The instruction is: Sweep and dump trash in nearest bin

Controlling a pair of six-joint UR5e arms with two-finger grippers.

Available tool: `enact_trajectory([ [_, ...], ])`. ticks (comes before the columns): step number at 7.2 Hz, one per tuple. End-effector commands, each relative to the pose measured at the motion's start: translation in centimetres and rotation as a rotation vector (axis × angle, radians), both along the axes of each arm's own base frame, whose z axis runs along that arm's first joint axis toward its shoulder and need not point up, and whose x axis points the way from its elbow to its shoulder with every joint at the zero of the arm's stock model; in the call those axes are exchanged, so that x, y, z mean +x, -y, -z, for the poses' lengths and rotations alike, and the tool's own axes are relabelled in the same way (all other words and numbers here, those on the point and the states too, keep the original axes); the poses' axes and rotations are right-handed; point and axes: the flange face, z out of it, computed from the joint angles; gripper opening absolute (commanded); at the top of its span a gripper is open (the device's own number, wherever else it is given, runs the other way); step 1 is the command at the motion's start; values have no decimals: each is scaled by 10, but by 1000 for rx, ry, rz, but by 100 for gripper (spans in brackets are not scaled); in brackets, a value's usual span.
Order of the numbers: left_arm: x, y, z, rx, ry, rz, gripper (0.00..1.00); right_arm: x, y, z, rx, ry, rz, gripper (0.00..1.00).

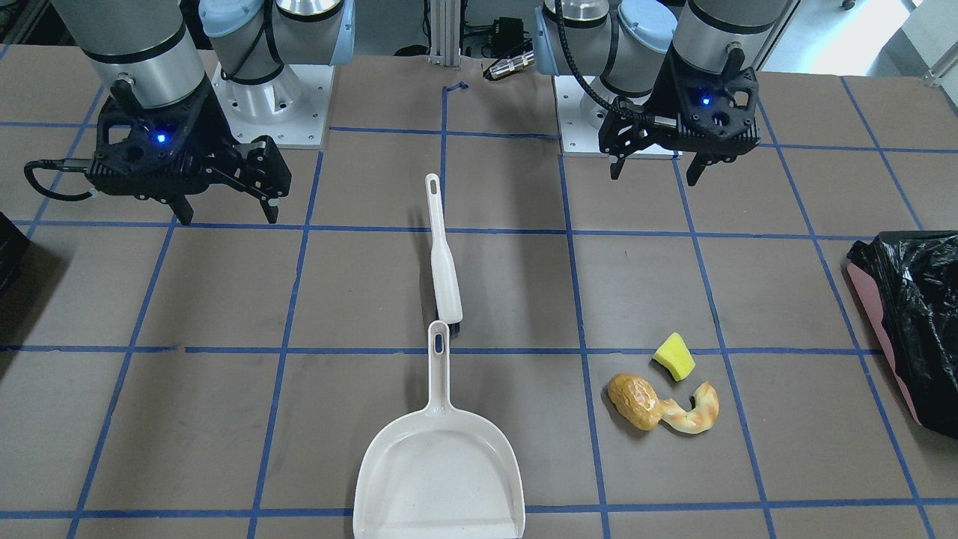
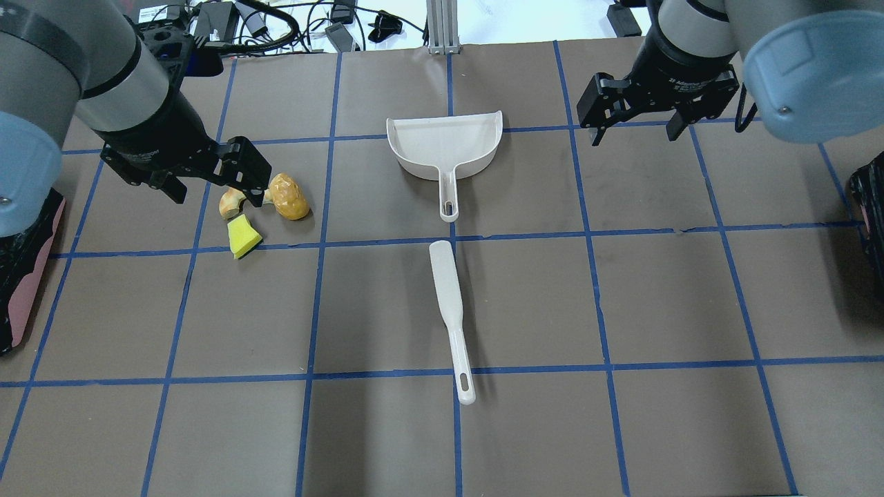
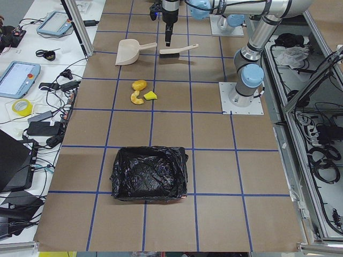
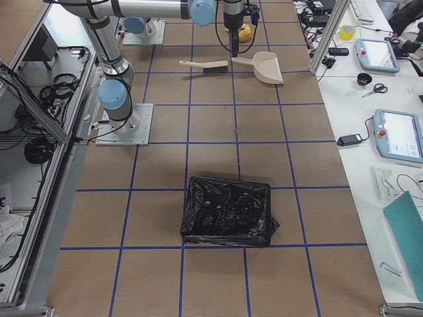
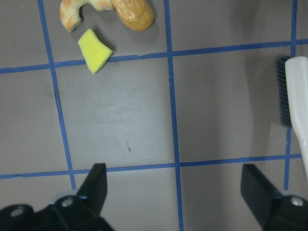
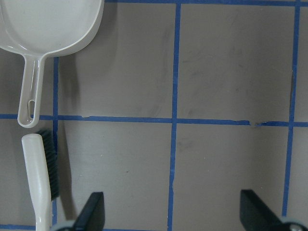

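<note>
The trash lies together on the table's left half: a yellow wedge (image 2: 243,236), a bread roll (image 2: 289,196) and a croissant (image 2: 231,203) that touches the roll (image 1: 634,402). My left gripper (image 2: 217,190) hovers open and empty over the table near them. Its wrist view shows the wedge (image 5: 95,50) ahead of the fingers (image 5: 96,185). The pinkish bin (image 1: 913,314) with a black bag stands at the left table end. My right gripper (image 2: 634,136) is open and empty, above the table right of the dustpan.
A white dustpan (image 2: 445,145) and a white brush (image 2: 450,310) lie handle to bristle head on the centre line. A second black-bagged bin (image 4: 228,211) stands at the right table end. Blue tape lines grid the brown table.
</note>
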Motion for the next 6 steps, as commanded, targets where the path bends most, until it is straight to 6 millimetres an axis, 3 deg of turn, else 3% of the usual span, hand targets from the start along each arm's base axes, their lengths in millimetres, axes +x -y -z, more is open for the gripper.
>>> enact_trajectory([
  [1, 0, -1, 0, 1, -2, 1, 100, -1, 0, 1, 0, -14, 3, 100],
  [6, 0, -2, 1, 4, -1, 2, 100, -1, 0, 2, 3, -13, -7, 100],
])
